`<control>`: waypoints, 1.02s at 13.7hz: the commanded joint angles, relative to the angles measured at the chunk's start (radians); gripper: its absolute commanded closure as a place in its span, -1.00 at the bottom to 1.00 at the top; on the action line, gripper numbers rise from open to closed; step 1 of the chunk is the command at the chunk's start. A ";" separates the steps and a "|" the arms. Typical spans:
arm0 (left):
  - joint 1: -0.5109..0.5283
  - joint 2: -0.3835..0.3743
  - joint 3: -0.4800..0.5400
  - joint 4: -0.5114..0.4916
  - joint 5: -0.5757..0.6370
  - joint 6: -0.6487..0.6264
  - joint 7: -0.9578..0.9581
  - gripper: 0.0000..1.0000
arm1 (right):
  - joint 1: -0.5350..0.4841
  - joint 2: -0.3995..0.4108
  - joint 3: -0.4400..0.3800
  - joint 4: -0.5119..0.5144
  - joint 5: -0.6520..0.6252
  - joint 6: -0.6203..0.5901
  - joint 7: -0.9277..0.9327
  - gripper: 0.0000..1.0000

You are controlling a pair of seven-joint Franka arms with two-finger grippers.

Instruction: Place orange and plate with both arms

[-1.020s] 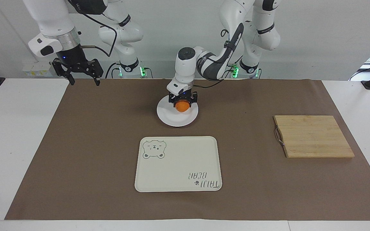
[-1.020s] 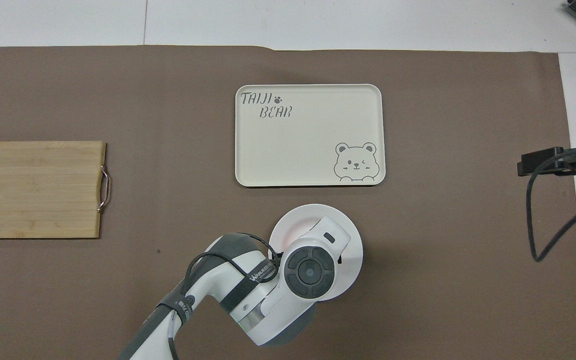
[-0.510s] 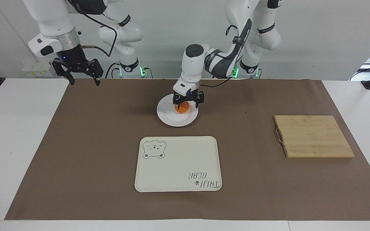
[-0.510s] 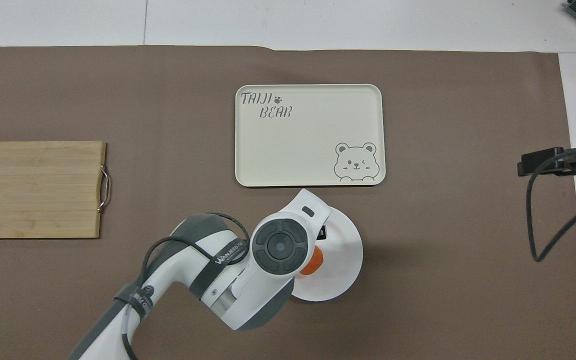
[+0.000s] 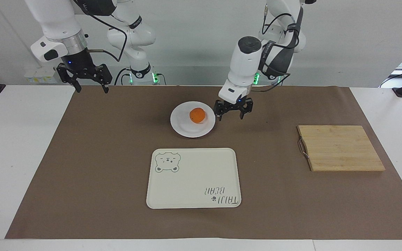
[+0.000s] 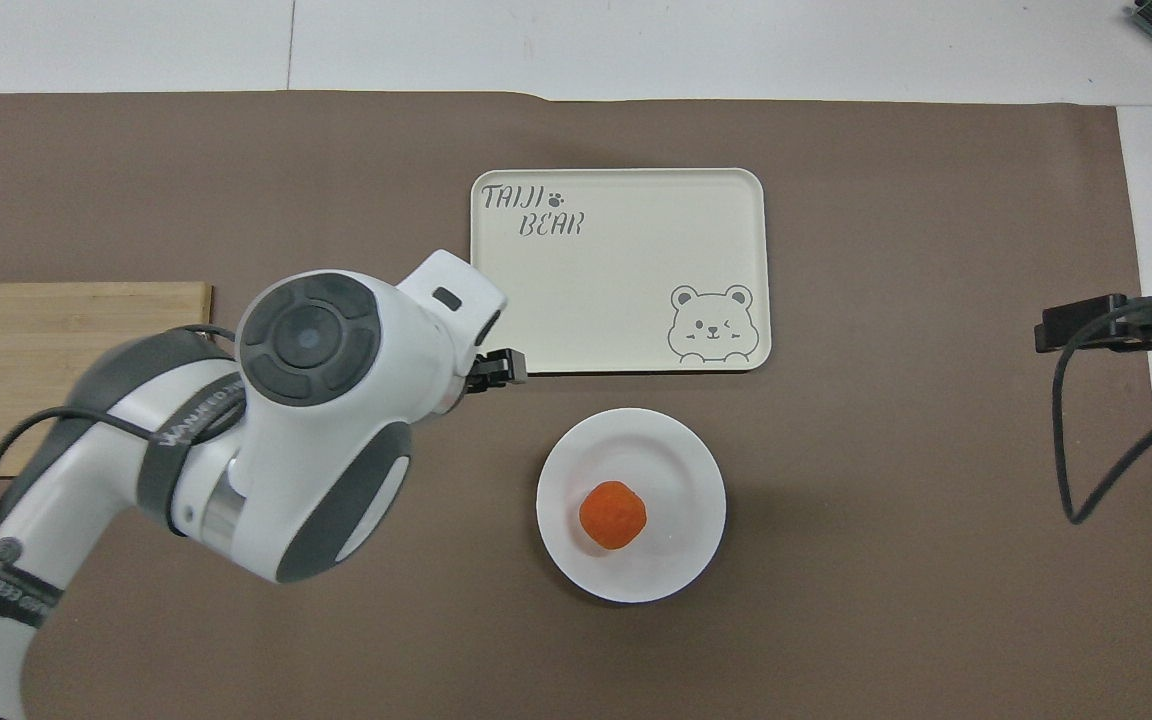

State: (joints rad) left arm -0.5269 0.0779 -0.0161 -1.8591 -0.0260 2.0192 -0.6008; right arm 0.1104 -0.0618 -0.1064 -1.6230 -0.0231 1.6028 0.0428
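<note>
The orange (image 5: 198, 115) (image 6: 612, 514) rests on the white plate (image 5: 184, 126) (image 6: 658, 458), slightly off its middle, with nothing touching it. My left gripper (image 5: 230, 115) hangs open and empty high above the brown mat, just beside the plate's rim toward the left arm's end of the table. In the overhead view the left wrist covers most of that gripper, and only one black finger (image 6: 498, 367) sticks out. My right gripper (image 5: 92, 88) waits open and empty in the air over the mat's edge at the right arm's end.
A cream tray (image 5: 194, 174) (image 6: 616, 270) with a bear drawing lies farther from the robots than the plate. A wooden cutting board (image 5: 340, 148) (image 6: 66, 335) with a metal handle lies toward the left arm's end. The brown mat (image 5: 99, 157) covers the table's middle.
My left gripper let go of the orange onto the plate, lifted off it and swung away toward the left arm's end. The right arm has not moved.
</note>
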 commanded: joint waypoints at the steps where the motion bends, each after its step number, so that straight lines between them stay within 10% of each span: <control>1: 0.106 -0.038 -0.010 0.015 -0.035 -0.086 0.175 -1.00 | -0.011 -0.010 0.005 0.000 -0.009 -0.020 -0.024 -1.00; 14: 0.470 -0.038 -0.008 0.184 -0.046 -0.316 0.684 -1.00 | -0.011 -0.010 0.005 0.000 -0.009 -0.024 -0.024 -1.00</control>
State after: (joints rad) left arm -0.0881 0.0254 -0.0121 -1.7606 -0.0711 1.7879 0.0566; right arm 0.1104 -0.0618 -0.1064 -1.6230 -0.0231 1.6028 0.0428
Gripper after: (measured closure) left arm 0.000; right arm 0.000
